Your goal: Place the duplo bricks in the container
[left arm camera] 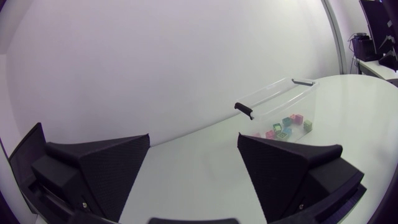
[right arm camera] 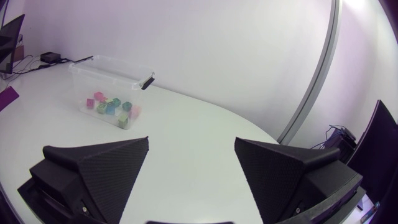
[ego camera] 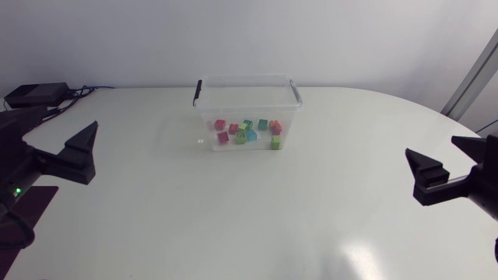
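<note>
Left wrist view: left gripper (left arm camera: 194,138) wide open, both wedge fingers far apart, nothing held, only bare white table (left arm camera: 193,171) between them. Clear plastic container (left arm camera: 273,99) stands on the table ahead of the gripper, about 1 o'clock, well apart from it. It has no lid and a black handle clip (left arm camera: 245,109) on its near end. Duplo bricks (left arm camera: 287,124) lie inside on the bottom: pink, green, cyan; exact count can't tell.

Right wrist view: right gripper (right arm camera: 191,140) also wide open, fingers spread, empty, bare table between. Container ahead at about 11 o'clock, well apart. A black clip shows on the end nearer the gripper. Bricks inside are mixed pink, teal and green, with a lime green brick (right arm camera: 123,122) nearest the gripper.

Head view: container upright at 12 o'clock of the table, on the far middle, with one clip on each short end. All visible bricks sit inside it, loose in one layer. The lime green one is at 4 o'clock of the cluster and a magenta brick (ego camera: 223,138) at 8 o'clock. Left arm is at the 9 o'clock edge, right arm at the 3 o'clock edge. Both grippers are well away from the container.
</note>
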`<state>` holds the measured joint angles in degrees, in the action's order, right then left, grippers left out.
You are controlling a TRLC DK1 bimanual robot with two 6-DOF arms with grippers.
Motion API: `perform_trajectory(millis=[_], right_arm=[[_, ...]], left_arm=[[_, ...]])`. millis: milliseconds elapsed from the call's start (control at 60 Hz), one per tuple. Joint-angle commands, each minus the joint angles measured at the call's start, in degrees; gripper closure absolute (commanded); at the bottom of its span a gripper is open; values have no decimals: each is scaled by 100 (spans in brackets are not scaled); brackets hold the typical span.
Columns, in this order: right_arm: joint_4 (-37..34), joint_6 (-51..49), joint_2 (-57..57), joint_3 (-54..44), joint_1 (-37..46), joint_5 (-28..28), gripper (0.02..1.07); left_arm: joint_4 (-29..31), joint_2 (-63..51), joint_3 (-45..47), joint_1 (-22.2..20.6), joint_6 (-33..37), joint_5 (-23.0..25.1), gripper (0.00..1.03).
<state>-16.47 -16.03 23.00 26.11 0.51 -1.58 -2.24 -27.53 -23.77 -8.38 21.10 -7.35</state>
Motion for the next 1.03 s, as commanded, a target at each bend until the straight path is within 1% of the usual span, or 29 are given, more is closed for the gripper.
perform_trajectory(millis=[0, 800, 1017], right_arm=[[189, 237, -217, -314, 33, 59, 7], [1628, 1585, -2273, -2580, -50, 157, 7], [1647, 1603, -2300, -2611, -51, 158, 7]], left_arm=[[26, 272, 309, 98, -279, 72, 5], [221, 2720, 2350, 828, -2086, 727, 5], [224, 2753, 2377, 838, -2110, 735, 5]])
